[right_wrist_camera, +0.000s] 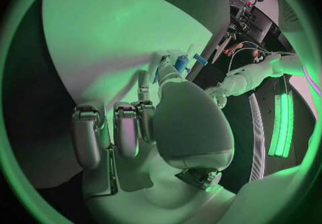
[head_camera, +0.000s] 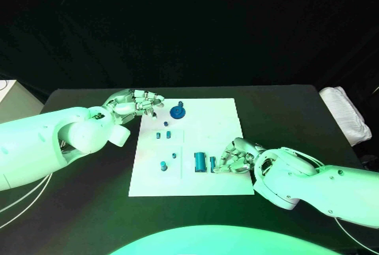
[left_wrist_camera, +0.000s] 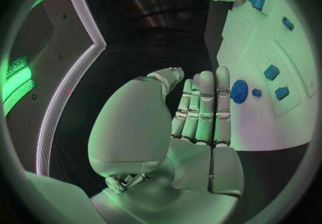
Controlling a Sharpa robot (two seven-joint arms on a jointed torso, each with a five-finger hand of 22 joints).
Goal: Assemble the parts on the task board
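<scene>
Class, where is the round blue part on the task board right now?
In the head view the round blue part sits near the task board's far-left corner, beside the left hand.

Two white arms with smooth, rounded shells, bulbous at the wrists. Left hand [head_camera: 136, 105] and right hand [head_camera: 235, 157] silver, with segmented metallic fingers [left_wrist_camera: 204, 107] and broad, domed palm backs. Thin pale cables trail beneath both forearms. Small dark fastener points visible near left wrist joint.
</scene>
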